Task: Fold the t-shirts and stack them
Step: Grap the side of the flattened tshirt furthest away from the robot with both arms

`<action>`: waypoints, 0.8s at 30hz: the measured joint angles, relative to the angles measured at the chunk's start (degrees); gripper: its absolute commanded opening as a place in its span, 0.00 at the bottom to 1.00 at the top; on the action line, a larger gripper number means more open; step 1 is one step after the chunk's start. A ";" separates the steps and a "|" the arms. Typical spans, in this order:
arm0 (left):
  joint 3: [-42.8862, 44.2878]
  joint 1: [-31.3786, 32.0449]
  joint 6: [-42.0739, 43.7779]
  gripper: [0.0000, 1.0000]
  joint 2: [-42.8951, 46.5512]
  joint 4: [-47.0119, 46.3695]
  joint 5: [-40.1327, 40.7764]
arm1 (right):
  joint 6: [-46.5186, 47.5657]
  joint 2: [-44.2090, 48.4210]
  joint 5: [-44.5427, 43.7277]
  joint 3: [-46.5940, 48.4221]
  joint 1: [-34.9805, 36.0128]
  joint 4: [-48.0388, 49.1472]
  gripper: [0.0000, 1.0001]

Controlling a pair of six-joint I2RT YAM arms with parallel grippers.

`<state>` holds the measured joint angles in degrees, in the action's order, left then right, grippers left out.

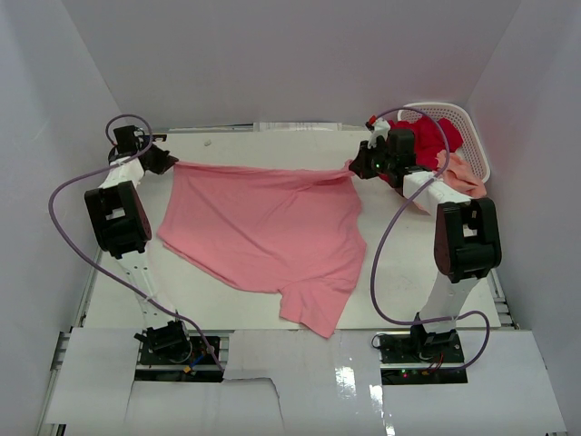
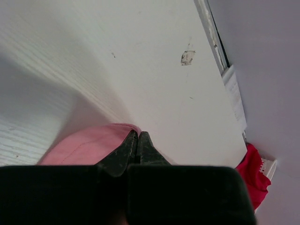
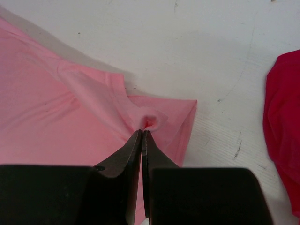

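The left gripper (image 1: pixel 166 162) has its fingers pressed together on one far corner of the pink t-shirt (image 1: pixel 263 227). Over on the other side, the right gripper (image 3: pixel 142 132) pinches a small pucker of the same shirt close to its other far corner, jaws shut tight on the cloth. Between the two, the shirt's far edge runs in a nearly straight line across the table (image 1: pixel 399 272). The rest of it lies spread out toward the arm bases, somewhat askew, with one flap reaching almost to the near edge.

The deep red t-shirt (image 1: pixel 434 141) sits bunched in the white basket (image 1: pixel 474 136) at the far right corner, just beyond the right gripper and spilling toward it. The peach t-shirt (image 1: pixel 463 174) hangs over the basket's near rim, beside the right arm. A purple cable (image 1: pixel 68 195) loops out from the left arm, and another from the right.
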<state>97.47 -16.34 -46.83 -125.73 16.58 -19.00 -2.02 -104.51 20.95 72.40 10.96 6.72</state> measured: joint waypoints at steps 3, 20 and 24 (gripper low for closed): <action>1.16 -0.11 -0.24 0.00 0.00 0.15 -0.52 | -0.22 0.04 -0.02 -0.83 -0.20 -0.07 0.08; -1.75 -5.16 -1.86 0.00 0.79 0.09 -3.63 | -1.90 2.78 2.16 -4.42 -0.44 1.92 0.08; -2.36 -5.25 -1.90 0.00 2.25 0.11 -4.13 | -2.08 4.46 2.38 -6.51 -0.44 2.29 0.08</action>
<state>95.11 -21.58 -48.73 -123.48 16.69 -23.14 -4.10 -100.05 23.33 65.89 10.52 9.02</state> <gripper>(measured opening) 0.052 0.079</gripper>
